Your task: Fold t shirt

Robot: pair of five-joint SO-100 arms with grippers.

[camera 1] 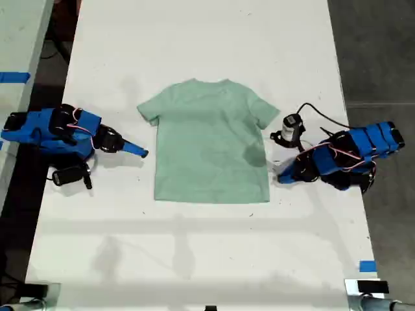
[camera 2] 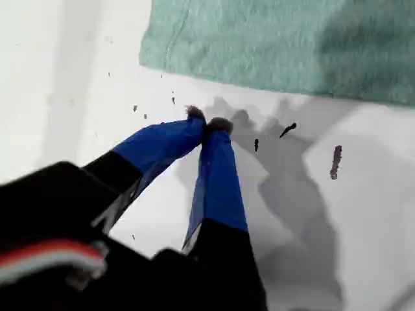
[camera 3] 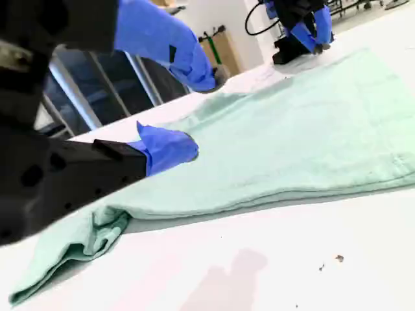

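Note:
The pale mint-green t shirt (camera 1: 211, 146) lies flat, front up, neck toward the far edge of the white table (camera 1: 207, 259). My first gripper (camera 1: 280, 176) rests at the exterior view's right, shut and empty, with its tips (camera 2: 207, 120) just short of the t shirt's side edge near the hem corner (camera 2: 292, 45). My second gripper (camera 1: 139, 151) is at the exterior view's left, close to the other side edge below the sleeve. It is open (camera 3: 198, 113) with nothing between its fingers, hovering over the table. The first arm (camera 3: 301, 29) shows beyond.
The table's side edges run close behind both arm bases. A black cable (camera 1: 324, 113) loops by the arm at the exterior view's right. Blue tape (camera 1: 367, 265) marks the table's near corner at the exterior view's right. Small dark specks (camera 2: 335, 162) dot the tabletop.

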